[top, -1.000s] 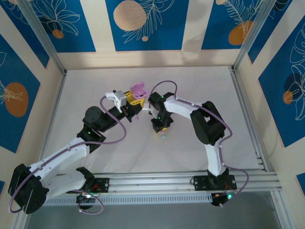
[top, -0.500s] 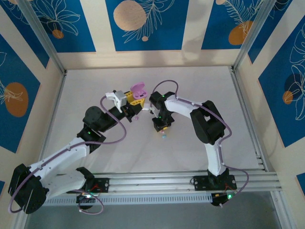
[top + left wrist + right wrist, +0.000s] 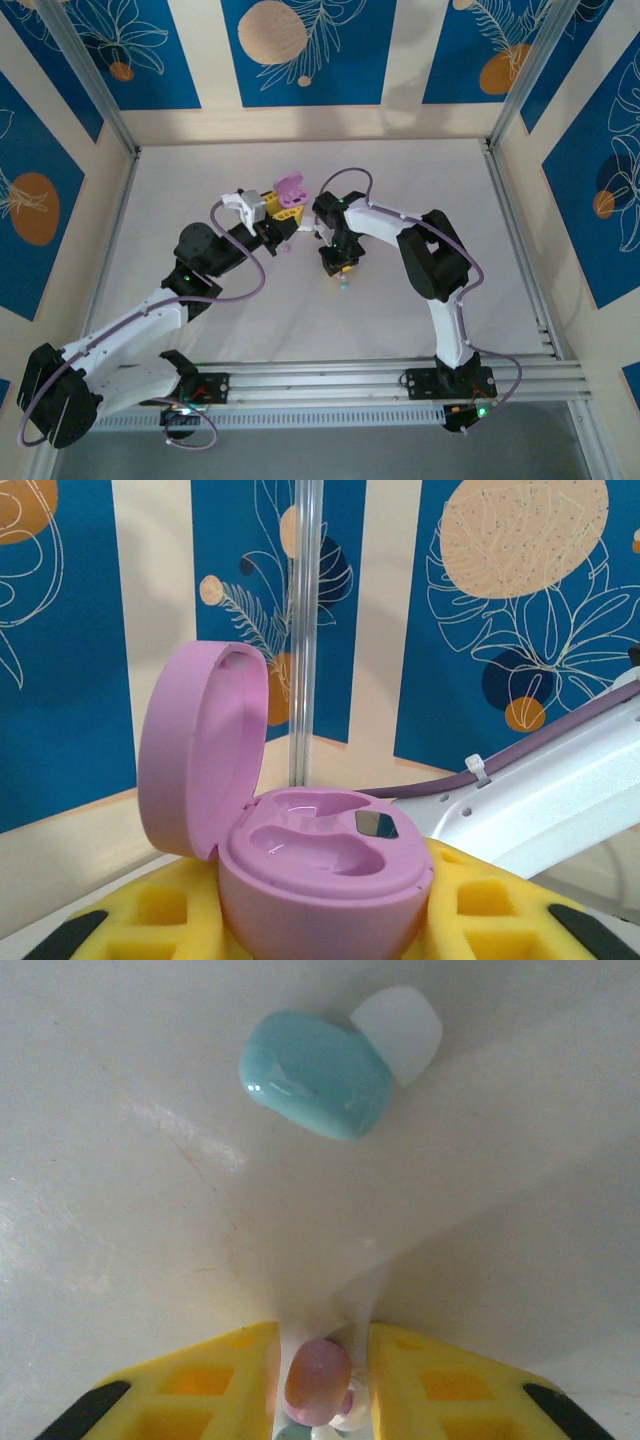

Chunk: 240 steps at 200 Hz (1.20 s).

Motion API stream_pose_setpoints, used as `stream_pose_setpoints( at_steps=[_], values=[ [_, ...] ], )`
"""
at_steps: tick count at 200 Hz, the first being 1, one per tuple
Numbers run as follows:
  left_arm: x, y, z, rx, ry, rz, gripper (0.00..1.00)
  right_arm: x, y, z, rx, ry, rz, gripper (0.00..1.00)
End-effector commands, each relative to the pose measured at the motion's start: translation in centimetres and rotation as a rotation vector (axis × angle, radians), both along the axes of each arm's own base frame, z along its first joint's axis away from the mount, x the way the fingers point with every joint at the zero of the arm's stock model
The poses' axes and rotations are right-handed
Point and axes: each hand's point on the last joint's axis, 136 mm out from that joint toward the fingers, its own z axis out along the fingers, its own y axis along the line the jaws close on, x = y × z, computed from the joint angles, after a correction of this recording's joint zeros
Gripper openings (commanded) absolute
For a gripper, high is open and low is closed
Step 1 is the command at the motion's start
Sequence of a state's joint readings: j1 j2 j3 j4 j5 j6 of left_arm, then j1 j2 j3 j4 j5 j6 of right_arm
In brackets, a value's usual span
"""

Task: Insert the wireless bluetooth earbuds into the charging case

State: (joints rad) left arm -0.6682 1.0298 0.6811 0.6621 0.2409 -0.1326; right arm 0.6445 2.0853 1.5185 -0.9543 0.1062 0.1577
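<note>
The white table [image 3: 200, 180] carries both arms, which meet near its centre. The left arm [image 3: 130, 330] reaches up and to the right; the right arm [image 3: 440, 270] folds back towards the left. The left gripper [image 3: 284, 207] is closed on the base of the pink charging case [image 3: 325, 875], which sits clamped between its yellow fingers [image 3: 150, 915]. The case lid [image 3: 200, 750] stands hinged open on the left, and the two moulded recesses in the base are empty. The right gripper [image 3: 338, 264] points down at the table, just beside the left gripper and to the right of the case. In the right wrist view its yellow fingers [image 3: 205, 1390] are nearly together, and a pink earbud [image 3: 318, 1380] sits in the narrow gap between them, not yet gripped. A light blue earbud [image 3: 315, 1073] with a pale translucent tip lies loose on the table ahead of the right fingertips, clear of them and touching neither finger.
</note>
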Motion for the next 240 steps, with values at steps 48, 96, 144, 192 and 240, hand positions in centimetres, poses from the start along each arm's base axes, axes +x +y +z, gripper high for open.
stream_pose_setpoints(
  at_steps=[48, 96, 144, 192, 240],
  values=[
    [-0.2, 0.1, 0.9, -0.021, -0.007, 0.007, 0.28, -0.9, 0.1, -0.1, -0.038, 0.026, 0.004, 0.29],
    [-0.1, 0.0, 0.8, -0.02, -0.001, 0.004, 0.28, -0.7, 0.2, 0.5, -0.032, 0.004, -0.006, 0.25],
    [0.0, 0.2, 0.7, -0.019, 0.003, 0.016, 0.28, 0.3, 1.4, 5.4, 0.134, -0.064, -0.073, 0.22],
    [0.5, 0.4, 0.5, -0.02, 0.011, 0.041, 0.28, 0.3, 3.2, 14.8, 0.667, -0.005, -0.191, 0.22],
    [0.6, 0.6, 0.3, -0.017, 0.01, 0.057, 0.28, -0.9, 2.9, 22.2, 1.021, 0.075, -0.168, 0.22]
  ],
)
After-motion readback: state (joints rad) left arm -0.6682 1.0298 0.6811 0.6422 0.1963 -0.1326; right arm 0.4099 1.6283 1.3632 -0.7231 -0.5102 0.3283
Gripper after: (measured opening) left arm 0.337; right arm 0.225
